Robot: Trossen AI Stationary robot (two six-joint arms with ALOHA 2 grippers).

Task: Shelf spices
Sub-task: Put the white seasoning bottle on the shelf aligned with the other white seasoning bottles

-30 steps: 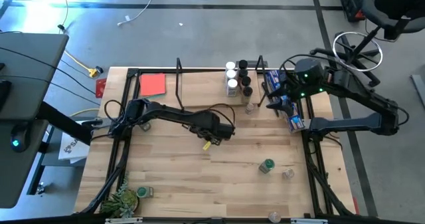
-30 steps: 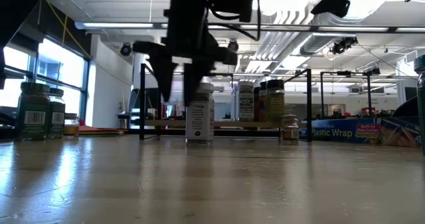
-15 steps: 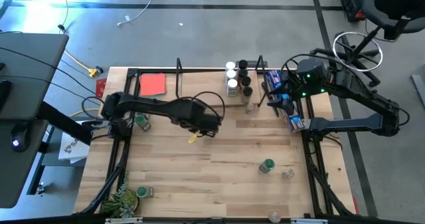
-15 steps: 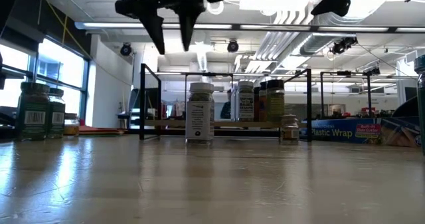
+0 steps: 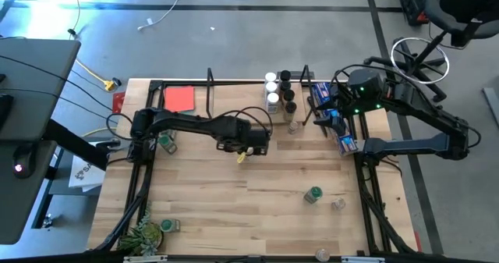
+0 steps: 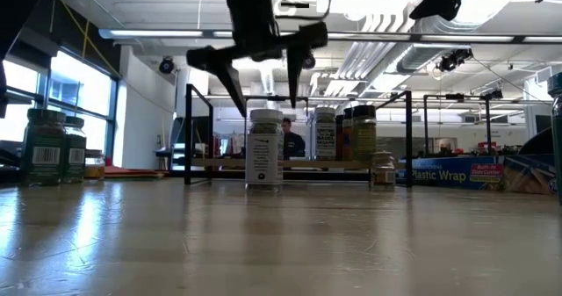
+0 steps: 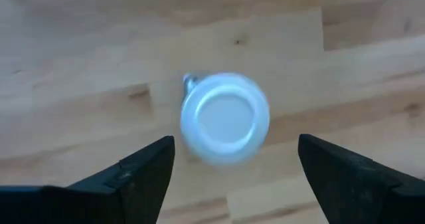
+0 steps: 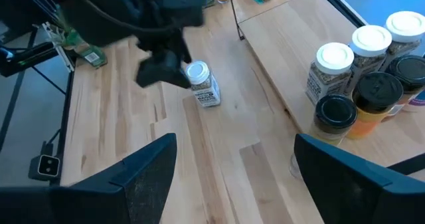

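Directly above the white-lidded jar (image 7: 225,119) on the table (image 5: 257,189), the left gripper (image 6: 263,81) hangs wide open, holding nothing.

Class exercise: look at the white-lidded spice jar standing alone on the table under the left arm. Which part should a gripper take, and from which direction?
Probably from straight above, closing on the round body just below the white lid. The spice jar stands upright with bare table all round it, so its sides are free. The left gripper hangs open directly over it, the lid between its fingers in the left wrist view.
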